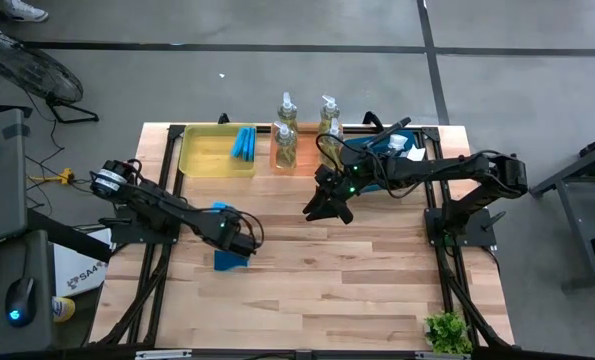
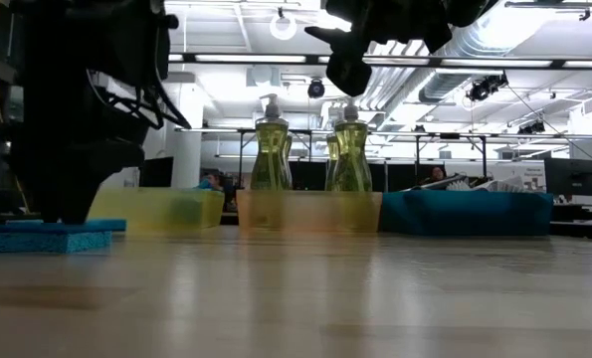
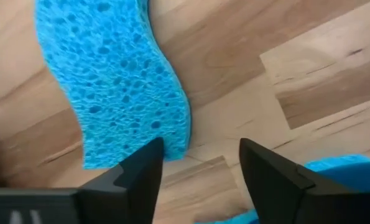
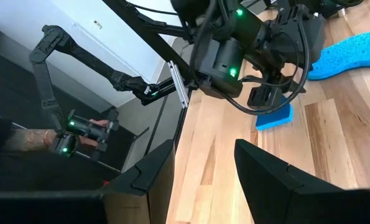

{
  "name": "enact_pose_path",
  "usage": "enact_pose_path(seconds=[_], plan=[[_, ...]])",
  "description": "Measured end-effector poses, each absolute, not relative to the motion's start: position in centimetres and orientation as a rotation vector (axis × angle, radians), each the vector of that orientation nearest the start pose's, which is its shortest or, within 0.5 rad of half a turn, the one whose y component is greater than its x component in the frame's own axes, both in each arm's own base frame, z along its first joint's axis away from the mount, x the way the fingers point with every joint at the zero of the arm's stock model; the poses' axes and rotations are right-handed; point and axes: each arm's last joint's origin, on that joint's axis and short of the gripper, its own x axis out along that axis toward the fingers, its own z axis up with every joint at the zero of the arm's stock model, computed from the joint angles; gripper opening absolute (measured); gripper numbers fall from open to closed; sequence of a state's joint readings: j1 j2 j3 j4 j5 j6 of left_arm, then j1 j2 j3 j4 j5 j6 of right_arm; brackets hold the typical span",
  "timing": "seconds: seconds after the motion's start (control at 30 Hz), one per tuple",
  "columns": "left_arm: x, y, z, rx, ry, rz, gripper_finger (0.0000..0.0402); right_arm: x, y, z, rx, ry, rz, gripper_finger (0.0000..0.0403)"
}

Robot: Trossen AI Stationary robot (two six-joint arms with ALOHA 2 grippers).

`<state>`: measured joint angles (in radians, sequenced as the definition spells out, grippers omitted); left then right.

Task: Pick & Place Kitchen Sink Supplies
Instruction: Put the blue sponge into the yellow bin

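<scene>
Two blue wavy-edged sponges [image 1: 222,209] [image 1: 232,261] lie flat on the wooden table. My left gripper [image 1: 240,238] [image 3: 200,165] hangs open, low between them; in the left wrist view one sponge [image 3: 110,81] ends beside a finger and the other sponge [image 3: 343,169] shows past the second finger. My right gripper [image 1: 322,207] [image 4: 200,168] is open, held high [image 2: 355,55] in front of the soap bottles [image 1: 286,140] [image 2: 273,154]. More sponges [image 1: 244,143] lie in the yellow tray [image 1: 202,152]. The brushes are mostly hidden behind the right arm. My left gripper points down with one fingertip [image 3: 152,152] at the end of the nearer sponge [image 3: 166,140], which lies flat on the table. Whether that fingertip touches the sponge, I cannot tell.
Yellow, orange [image 1: 299,158] and blue [image 1: 409,152] trays stand along the far edge; several soap bottles stand in the orange one. A small green plant [image 1: 447,332] sits at the near right corner. Bare wood [image 1: 347,280] fills the middle and near side. A person's hand [image 4: 45,137] shows beyond the table.
</scene>
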<state>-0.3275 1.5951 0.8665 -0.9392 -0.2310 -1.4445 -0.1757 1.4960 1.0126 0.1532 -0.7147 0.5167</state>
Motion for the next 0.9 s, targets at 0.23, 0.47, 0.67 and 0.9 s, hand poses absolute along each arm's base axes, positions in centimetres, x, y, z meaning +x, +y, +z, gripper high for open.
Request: enact_pose_path(seconds=[0.23, 0.47, 0.67, 0.9], plan=[[22.1, -6.8, 13.8, -0.69, 1.246, 1.026, 0.0227, 32.8, -3.9, 27.7, 0.655, 0.441, 0.444, 0.0161], [21.9, -6.7, 13.4, -0.69, 1.24, 1.028, 0.0191, 32.8, -3.9, 27.6, 0.677, 0.449, 0.437, 0.0161], [22.0, -6.8, 13.4, -0.697, 1.238, 1.022, 0.0131, 32.8, -3.9, 27.6, 0.687, 0.451, 0.433, 0.0161], [22.0, -6.8, 13.3, -0.696, 1.239, 1.024, 0.0077, 32.8, -3.9, 27.6, 0.688, 0.45, 0.426, 0.0161]])
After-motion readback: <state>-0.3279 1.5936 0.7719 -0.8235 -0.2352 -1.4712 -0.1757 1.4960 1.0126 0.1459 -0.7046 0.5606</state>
